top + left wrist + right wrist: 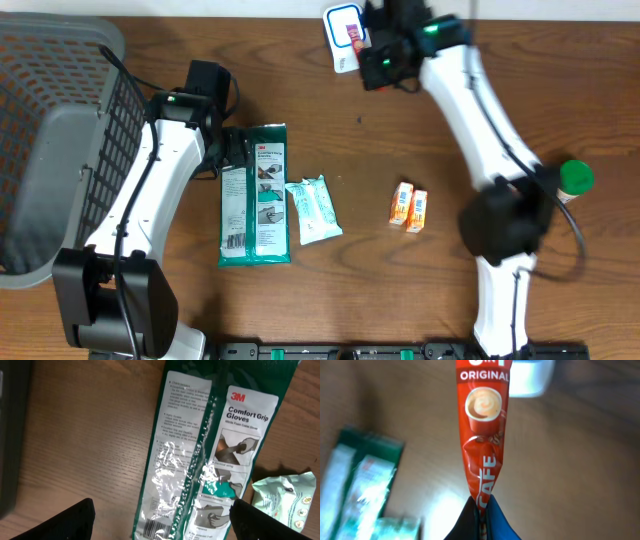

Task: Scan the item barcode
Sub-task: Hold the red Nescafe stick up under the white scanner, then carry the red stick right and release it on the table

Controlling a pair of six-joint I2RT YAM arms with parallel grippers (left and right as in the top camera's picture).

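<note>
My right gripper (481,510) is shut on the lower end of a red coffee sachet (483,425) marked "ORIGINAL", which stands upright above the jaws. A white scanner (531,379) lies just behind the sachet's top. From overhead, the right gripper (368,52) is at the table's far edge, right beside the white and blue scanner (343,30). My left gripper (162,527) stands open, well above a green 3M gloves packet (210,460), one finger on each side of it, not touching. From overhead, the left gripper (235,150) is at the packet's (255,195) upper left.
A pale green wipes packet (313,210) lies right of the gloves. Two small orange boxes (408,207) sit mid-table. A green-capped bottle (575,178) stands by the right arm. A grey wire basket (50,140) fills the left side.
</note>
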